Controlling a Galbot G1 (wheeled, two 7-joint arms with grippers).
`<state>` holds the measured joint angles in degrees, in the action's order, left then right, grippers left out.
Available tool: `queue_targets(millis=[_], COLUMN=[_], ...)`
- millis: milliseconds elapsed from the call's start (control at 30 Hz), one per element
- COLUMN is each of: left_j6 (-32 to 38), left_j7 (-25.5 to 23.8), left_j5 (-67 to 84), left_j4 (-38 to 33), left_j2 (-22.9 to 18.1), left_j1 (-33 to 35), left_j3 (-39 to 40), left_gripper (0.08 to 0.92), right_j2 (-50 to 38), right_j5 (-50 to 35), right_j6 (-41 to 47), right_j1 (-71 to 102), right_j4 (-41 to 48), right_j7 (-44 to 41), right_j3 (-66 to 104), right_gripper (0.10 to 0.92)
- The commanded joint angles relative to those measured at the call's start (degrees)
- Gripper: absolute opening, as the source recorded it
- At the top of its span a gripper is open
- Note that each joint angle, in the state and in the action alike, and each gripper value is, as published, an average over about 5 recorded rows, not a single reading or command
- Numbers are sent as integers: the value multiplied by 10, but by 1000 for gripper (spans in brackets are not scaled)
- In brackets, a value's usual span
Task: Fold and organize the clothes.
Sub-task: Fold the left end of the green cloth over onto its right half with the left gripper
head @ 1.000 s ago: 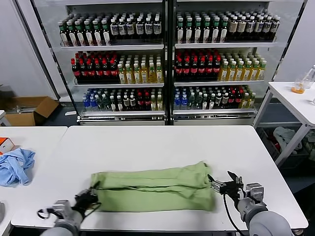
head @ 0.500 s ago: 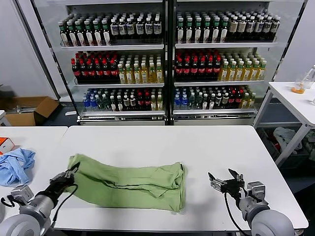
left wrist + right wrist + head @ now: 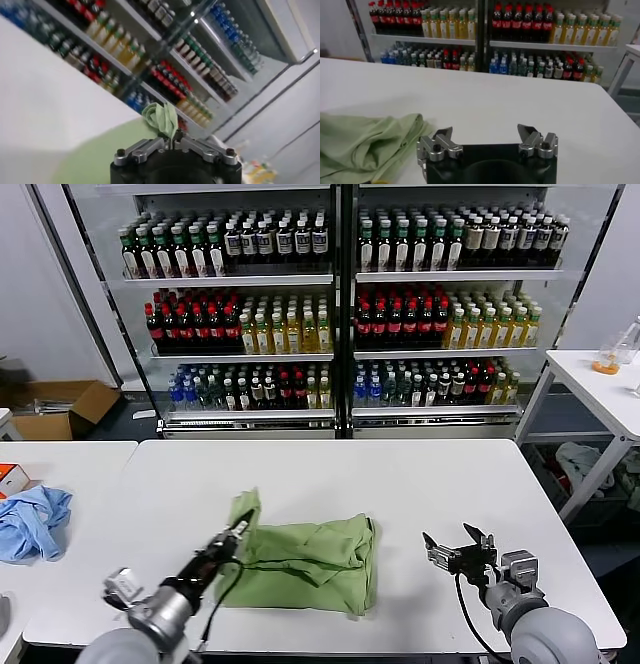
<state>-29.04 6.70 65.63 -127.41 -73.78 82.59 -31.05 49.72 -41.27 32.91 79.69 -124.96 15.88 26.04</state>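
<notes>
Clothes (image 3: 310, 564) hang pinched in the left gripper (image 3: 240, 529); right gripper (image 3: 458, 546), fingers apart, sits beside them.

A light blue garment (image 3: 32, 521) lies crumpled beside an orange box (image 3: 10, 478); bottle-filled coolers (image 3: 340, 304) stand behind.

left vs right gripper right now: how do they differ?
The left gripper is shut on the green shirt, pinching a bunched edge lifted above the table; the right gripper is open and holds nothing. The left gripper sits over the shirt's left end; the right gripper hovers beside its right end, apart from the fabric. Both are raised near the table's front edge.
</notes>
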Motion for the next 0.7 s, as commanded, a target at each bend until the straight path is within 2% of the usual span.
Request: queue_targets(millis=[33, 300, 433, 700], left_j6=[1, 0, -19, -36], left_j7=[3, 0, -21, -46], left_j5=[3, -14, -34, -39], left_j4=[71, 144, 166, 172], left_j2=[-75, -80, -80, -72], left_j1=[-60, -99, -113, -115], left_j3=[128, 167, 178, 174], left_gripper=[101, 101, 124, 349], right_j2=[-2, -5, -8, -7], right_j5=[3, 2, 1, 1], right_j6=[-1, -2, -2, -2], right_j1=[-3, -6, -8, -10], right_j4=[4, 8, 10, 12], right_j7=[-2, -4, -5, -5], right_j3=[0, -1, 1, 0], right_gripper=[823, 823, 823, 823])
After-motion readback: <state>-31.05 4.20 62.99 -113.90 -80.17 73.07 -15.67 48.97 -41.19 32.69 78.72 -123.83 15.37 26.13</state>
